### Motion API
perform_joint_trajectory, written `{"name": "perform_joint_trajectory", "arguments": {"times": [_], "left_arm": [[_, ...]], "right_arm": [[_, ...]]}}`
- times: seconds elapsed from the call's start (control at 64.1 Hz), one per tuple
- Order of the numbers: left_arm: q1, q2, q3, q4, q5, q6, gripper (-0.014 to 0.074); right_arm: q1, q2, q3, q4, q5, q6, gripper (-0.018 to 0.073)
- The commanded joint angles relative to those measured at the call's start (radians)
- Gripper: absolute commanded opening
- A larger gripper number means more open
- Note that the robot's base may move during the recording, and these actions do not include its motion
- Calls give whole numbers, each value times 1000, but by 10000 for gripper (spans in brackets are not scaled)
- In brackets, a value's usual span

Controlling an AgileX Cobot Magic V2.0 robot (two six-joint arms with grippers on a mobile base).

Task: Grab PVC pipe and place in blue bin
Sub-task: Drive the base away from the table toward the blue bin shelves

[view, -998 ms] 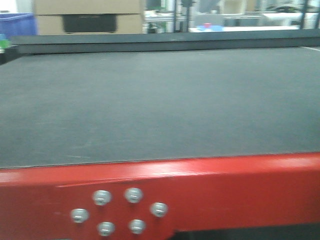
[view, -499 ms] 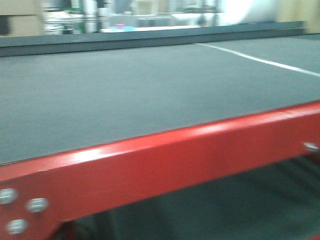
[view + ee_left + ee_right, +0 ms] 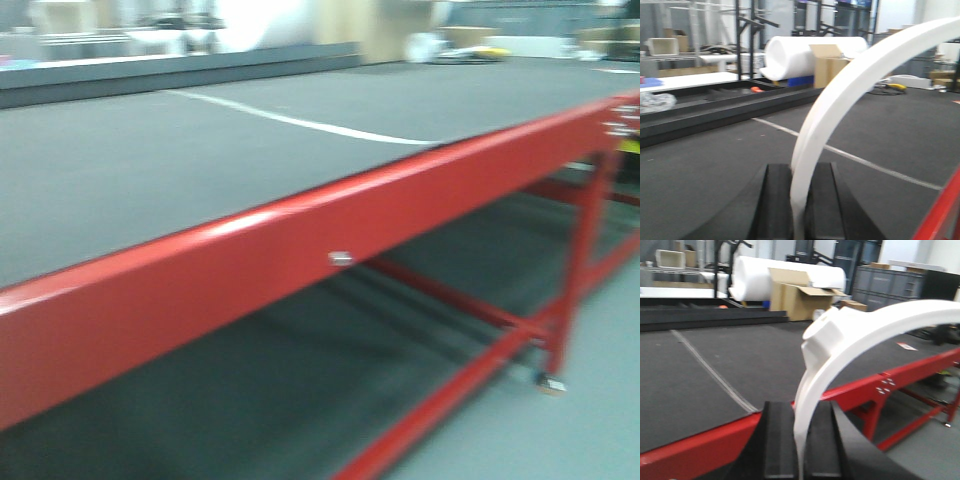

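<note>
Front view: heavy motion blur, fine detail lost. Dark-matted table [image 3: 150,180] with red front rail [image 3: 250,270] running diagonally. White line [image 3: 300,123] across the mat. One bolt head [image 3: 340,259] on the rail, barely resolved. Space under the table in shadow, contents unreadable.

Left wrist view: left gripper [image 3: 799,172] at bottom edge. Only the upper part of the two black fingers [image 3: 777,200] in frame, bases cut off. Jaws close together, narrow slot between. Left white arc [image 3: 850,80] rising out of that slot, curving up and right, cut off at the right edge, lower end hidden between the fingers. Pinched or merely passing through: cannot tell. Behind: foam roll [image 3: 790,57], cardboard box [image 3: 827,70] just beside it, and a blue object [image 3: 800,81] under the roll, too small to identify.

Right wrist view: right gripper [image 3: 797,410], same arrangement, fingers cropped at the bottom. Right white arc [image 3: 875,330] emerging from the slot, carrying a blocky lug [image 3: 827,332], far end cut off at the right edge. Grip on it: cannot tell. Below and beyond: the table's red edge and mat.

PVC pipe: not positively identified. The two arcs are the only pipe-like white items; whether either is the pipe, cannot tell.
</note>
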Motion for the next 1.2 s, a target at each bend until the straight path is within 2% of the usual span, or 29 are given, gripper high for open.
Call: {"name": "perform_joint_trajectory", "arguments": {"times": [0.0, 1.186], "left_arm": [[4, -7, 0, -2, -23, 0, -111], [4, -7, 0, -2, -23, 0, -111]], "right_arm": [[1, -6, -2, -10, -32, -1, -167], [1, -6, -2, -10, -32, -1, -167]]}}
